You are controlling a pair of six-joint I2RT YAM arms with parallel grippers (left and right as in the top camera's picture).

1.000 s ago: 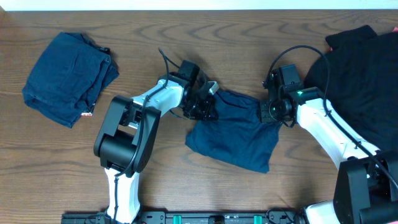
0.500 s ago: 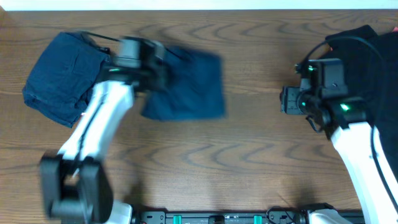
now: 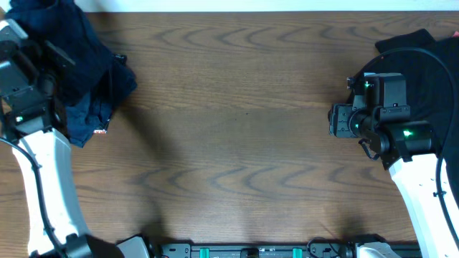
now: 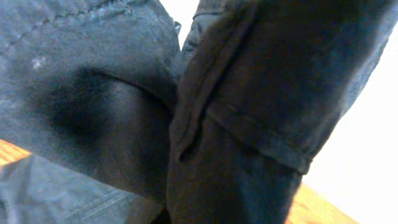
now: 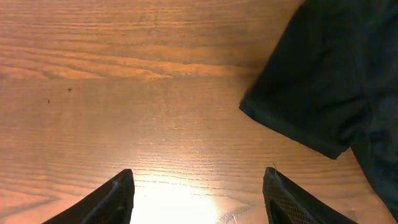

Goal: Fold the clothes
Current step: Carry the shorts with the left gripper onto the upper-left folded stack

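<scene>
navy garment (image 3: 68,32) hangs crumpled from left claw, long axis unclear.

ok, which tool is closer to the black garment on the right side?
Right. The right tool hangs open over the table just beside the black garment's edge; the left tool is at the far side, shut on the navy clothes.

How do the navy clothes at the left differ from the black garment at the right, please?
Colour: the navy clothes are dark blue; the black garment is black. Pose: the navy clothes are bunched in a heap, partly raised at the left arm; the black garment lies spread out. Contact: the navy clothes fill the left wrist view; the black garment lies untouched beside the open right gripper. Both are soft cloth on the wooden table.
</scene>
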